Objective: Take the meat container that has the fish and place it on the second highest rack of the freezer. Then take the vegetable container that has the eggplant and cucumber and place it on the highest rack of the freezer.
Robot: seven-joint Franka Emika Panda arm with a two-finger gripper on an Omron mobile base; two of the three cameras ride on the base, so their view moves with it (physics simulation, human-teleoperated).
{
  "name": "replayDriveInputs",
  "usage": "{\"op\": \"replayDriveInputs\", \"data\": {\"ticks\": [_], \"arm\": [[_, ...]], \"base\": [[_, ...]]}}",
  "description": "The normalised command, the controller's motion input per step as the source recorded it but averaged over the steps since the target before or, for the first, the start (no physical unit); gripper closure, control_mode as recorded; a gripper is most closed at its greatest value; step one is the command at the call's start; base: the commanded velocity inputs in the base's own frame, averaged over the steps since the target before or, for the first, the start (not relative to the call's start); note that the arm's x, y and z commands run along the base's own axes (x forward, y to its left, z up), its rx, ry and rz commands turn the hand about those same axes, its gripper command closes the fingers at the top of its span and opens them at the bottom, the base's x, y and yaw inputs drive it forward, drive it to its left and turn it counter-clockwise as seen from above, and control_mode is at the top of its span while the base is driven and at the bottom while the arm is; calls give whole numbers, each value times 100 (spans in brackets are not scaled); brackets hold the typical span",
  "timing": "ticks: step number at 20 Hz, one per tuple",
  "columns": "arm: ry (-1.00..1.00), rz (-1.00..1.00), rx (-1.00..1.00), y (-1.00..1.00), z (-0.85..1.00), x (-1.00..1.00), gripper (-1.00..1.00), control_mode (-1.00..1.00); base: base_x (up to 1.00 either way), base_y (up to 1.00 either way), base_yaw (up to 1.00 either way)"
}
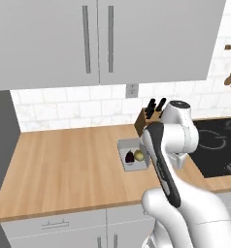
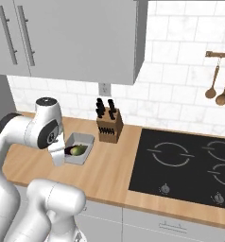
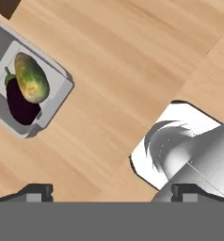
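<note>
Hand view, over a simulated kitchen: I hold the pincer (image 3: 111, 193) above the wooden bench (image 3: 132, 61), its two dark fingertips (image 3: 38, 190) set wide apart with nothing between them. The vegetable container (image 3: 57, 92), a shallow light-grey tray, lies up and to the left of the pincer, well clear of both tips. Inside it the cucumber (image 3: 31, 77) rests against the eggplant (image 3: 20, 104), the two touching side by side and filling most of the tray floor.

From the left base view the same tray (image 1: 124, 145) sits on the bench just beyond the arm's elbow, with a knife block (image 1: 145, 118) near its far corner. A black hob (image 2: 180, 160) lies well off to one side in the right base view.

I judge the tray to be light and stiff, a thin-walled box that will not flex under a firm pinch. Its load is the worry: both vegetables look smooth and rounded, loose in the tray, and likely to roll or slide if I tilt it. I would take hold of the rim, across one wall near the middle of a long side, with one tip inside and one outside, and keep the tray level while carrying. Gripping a corner would, I think, let the weight swing it. The eggplant's glossy skin offers a poor hold, so I leave the vegetables alone.
</note>
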Motion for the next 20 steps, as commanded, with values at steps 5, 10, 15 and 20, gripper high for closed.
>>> {"op": "replayDriveInputs", "data": {"ticks": [5,10,15,20], "arm": [[0,0,0,0,-58,67,-100,-100],[0,0,0,0,-42,37,-100,-100],[0,0,0,1,-20,33,-100,-100],[0,0,0,1,-6,37,-100,-100]], "base": [[0,0,0],[0,0,0],[0,0,0],[0,0,0]]}}
